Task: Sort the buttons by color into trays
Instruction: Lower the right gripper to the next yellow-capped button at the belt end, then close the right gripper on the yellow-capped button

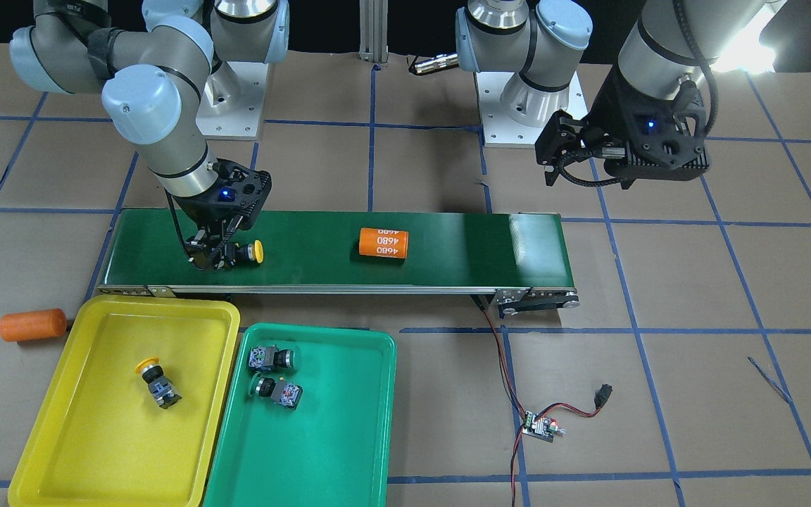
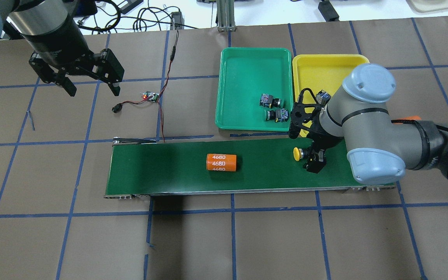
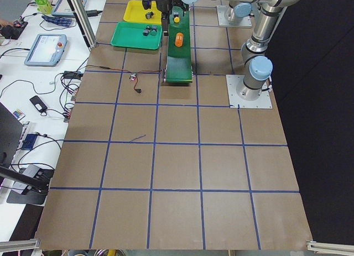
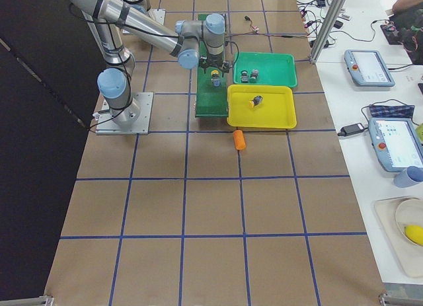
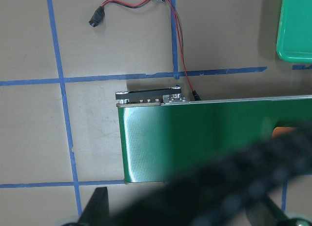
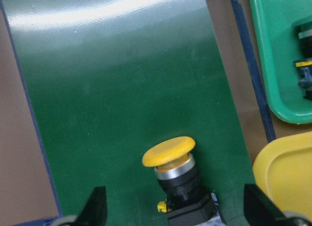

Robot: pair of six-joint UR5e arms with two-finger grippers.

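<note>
Even, bright overhead light; soft short shadows fall on the tabletop (image 2: 208, 241). White glare streaks the green belt (image 1: 533, 234) near one end. In the left wrist view a dark cable (image 5: 229, 182) lies blurred, out of focus.

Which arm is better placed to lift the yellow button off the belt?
Right. The right gripper sits over the yellow button, jaws open either side, near the yellow tray. The left gripper hangs far off the belt.
</note>
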